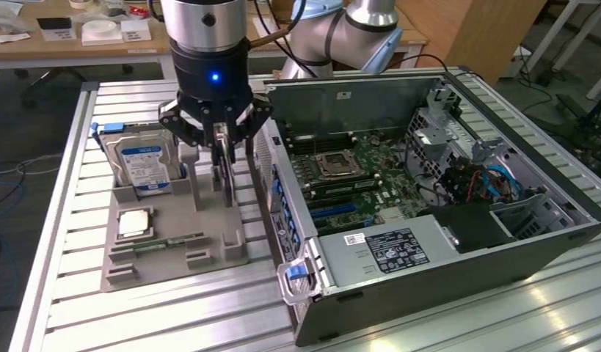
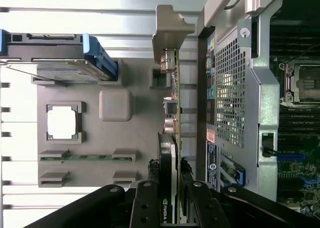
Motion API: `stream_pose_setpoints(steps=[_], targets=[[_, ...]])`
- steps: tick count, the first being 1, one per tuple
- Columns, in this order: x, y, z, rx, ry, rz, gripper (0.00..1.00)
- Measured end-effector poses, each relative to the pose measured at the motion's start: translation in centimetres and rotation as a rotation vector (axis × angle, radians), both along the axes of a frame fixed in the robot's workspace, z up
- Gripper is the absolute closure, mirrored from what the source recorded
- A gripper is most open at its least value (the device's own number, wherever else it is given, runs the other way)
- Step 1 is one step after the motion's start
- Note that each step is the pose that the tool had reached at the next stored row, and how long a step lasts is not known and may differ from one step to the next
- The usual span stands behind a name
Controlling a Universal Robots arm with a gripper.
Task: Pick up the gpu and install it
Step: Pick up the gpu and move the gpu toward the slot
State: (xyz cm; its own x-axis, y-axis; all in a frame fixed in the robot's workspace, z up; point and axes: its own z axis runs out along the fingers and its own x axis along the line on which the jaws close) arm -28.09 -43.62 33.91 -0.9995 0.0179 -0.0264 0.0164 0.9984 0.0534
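The thin flat black gpu card (image 1: 224,172) (image 2: 170,148), silvery bracket at one end, stands on edge over the grey moulded tray (image 1: 168,253). The black gripper (image 1: 220,139) (image 2: 169,190) is clamped on its faces. Its long axis runs parallel to the open dark computer case (image 1: 535,242) just beside it.

NVIDIA txt on gpu (image 2: 167,158)

From here, the arm ends in a silvery metal wrist cylinder (image 1: 204,22) above a black gripper (image 1: 220,150) whose body carries a small glowing blue light (image 1: 214,76). Below that light hang black linked fingers (image 2: 145,205) with round screws. Behind it stand grey rounded arm joints (image 1: 369,29) with a pale blue cap (image 1: 298,11).
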Motion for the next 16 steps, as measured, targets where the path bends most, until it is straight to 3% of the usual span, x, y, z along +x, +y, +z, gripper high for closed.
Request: stream_pose_setpoints(steps=[16], targets=[[0.2,0.00,2.13,0.0000,0.0000,0.000,0.73]])
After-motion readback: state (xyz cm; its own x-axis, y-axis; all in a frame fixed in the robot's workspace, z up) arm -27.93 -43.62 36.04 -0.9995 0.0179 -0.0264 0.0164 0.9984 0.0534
